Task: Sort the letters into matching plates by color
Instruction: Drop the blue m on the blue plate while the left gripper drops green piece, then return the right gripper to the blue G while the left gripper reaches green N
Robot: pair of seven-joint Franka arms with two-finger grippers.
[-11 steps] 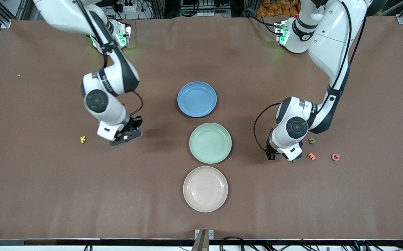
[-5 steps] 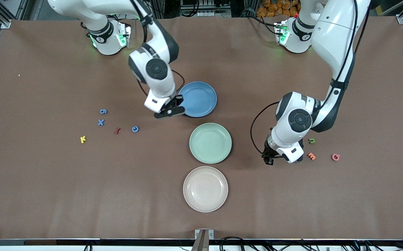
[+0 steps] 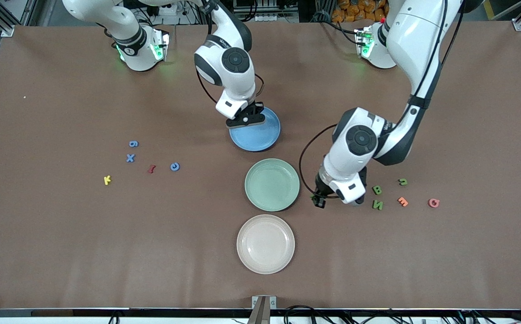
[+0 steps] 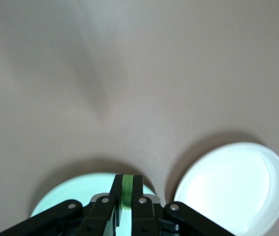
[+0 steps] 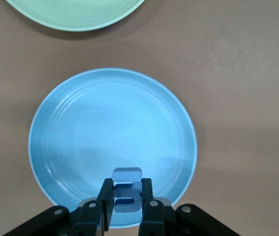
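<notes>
Right gripper (image 3: 247, 119): jaws clamped on blue letter (image 5: 126, 195), over blue plate (image 3: 260, 135) rim | Left gripper (image 3: 321, 199): jaws clamped on green letter (image 4: 126, 190), over bare worktop (image 3: 62, 234) just beside green plate (image 3: 272, 184) edge | beige plate (image 3: 265, 244) clear of both.

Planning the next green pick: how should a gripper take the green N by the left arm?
Judging from the front view, come straight down on the green N and pinch across its outer edges. It lies flat on the table, so only its thin sides offer a hold. Mind the green B close by, farther from the front camera.
</notes>
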